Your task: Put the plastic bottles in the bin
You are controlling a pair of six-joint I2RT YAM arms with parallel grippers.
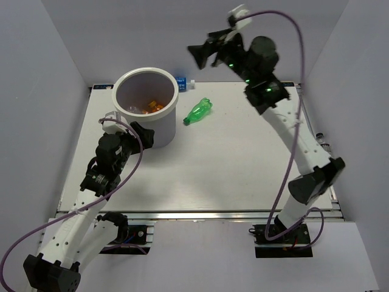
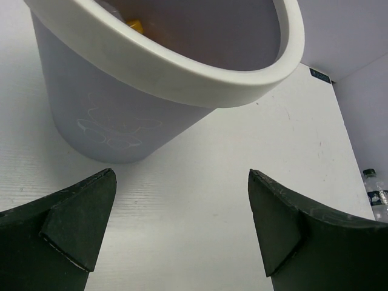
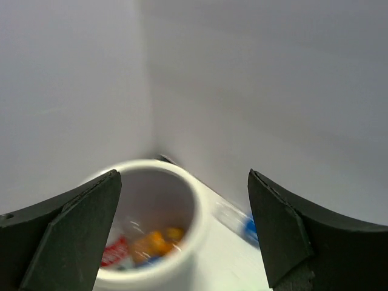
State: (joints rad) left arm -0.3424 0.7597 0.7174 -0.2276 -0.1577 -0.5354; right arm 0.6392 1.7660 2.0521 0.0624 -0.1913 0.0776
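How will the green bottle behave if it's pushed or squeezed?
The green bottle lies on its side, so a push would probably roll it. It looks see-through and empty, so likely light and easily dented.

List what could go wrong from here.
The left tool hangs open close beside the bin; a swing could shove it. The green bottle lies on its side and may roll when pinched. The blue-labelled bottle sits behind the bin, awkward to reach.
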